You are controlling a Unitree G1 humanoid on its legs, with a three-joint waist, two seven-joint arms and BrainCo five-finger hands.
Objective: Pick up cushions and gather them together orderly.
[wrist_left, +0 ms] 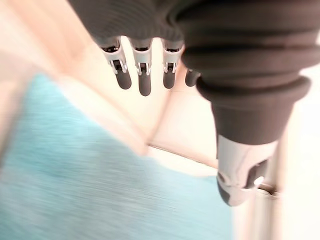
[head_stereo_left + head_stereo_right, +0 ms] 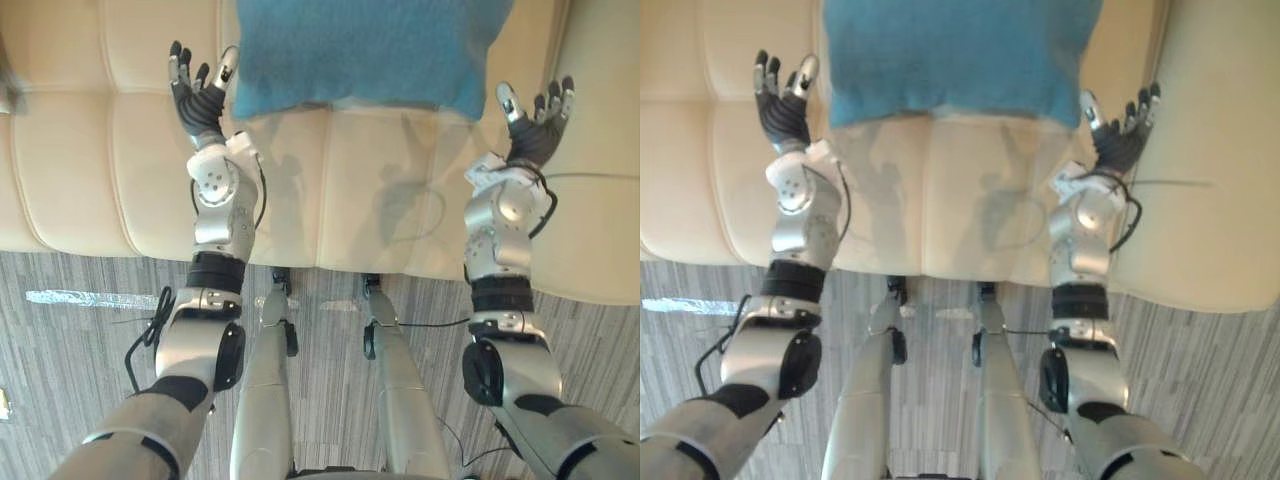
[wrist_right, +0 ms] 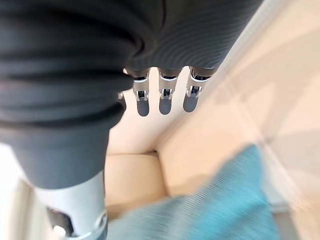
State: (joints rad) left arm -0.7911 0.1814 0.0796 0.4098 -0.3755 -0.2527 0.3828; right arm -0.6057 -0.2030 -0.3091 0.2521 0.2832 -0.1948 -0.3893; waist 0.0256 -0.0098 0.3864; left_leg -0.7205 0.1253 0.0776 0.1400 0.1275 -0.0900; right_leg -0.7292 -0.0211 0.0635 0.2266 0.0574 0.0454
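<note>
Cushion (image 2: 365, 50): teal and soft-looking, lying at the back edge of the sofa (image 2: 70, 180) seat, about mid-width. Its near edge faces the seat's front edge and its far part runs out of the head views.
Long axis: side to side, parallel to the seat's front edge, so it spans the gap between the two hands.
Left hand (image 2: 195, 85): fingers spread wide and holding nothing, just beside the cushion's near left corner. The thumb is closest to the cloth; I cannot tell whether it touches.
Right hand (image 2: 535, 115): also spread wide and empty, just beside the near right corner.
Bearing: the cushion lies inward and slightly ahead of each hand, one hand at either short end.
Nearer hand: the left, by a small margin, as I judge it.
Coming move: probably both hands press inward on the short ends and lift together. A squeeze from one side alone could swing or fold the cushion.
Head views add: both hands and the cushion's whole width at once.
Left wrist view adds: straight fingers (image 1: 144, 80) pointing past the cushion toward bare sofa, thumb (image 1: 240, 180) apart, cloth clear of the fingertips.
Right wrist view adds: straight fingers (image 3: 165, 100) aimed at a seam corner of the sofa, with the cushion's corner beside the hand.
</note>
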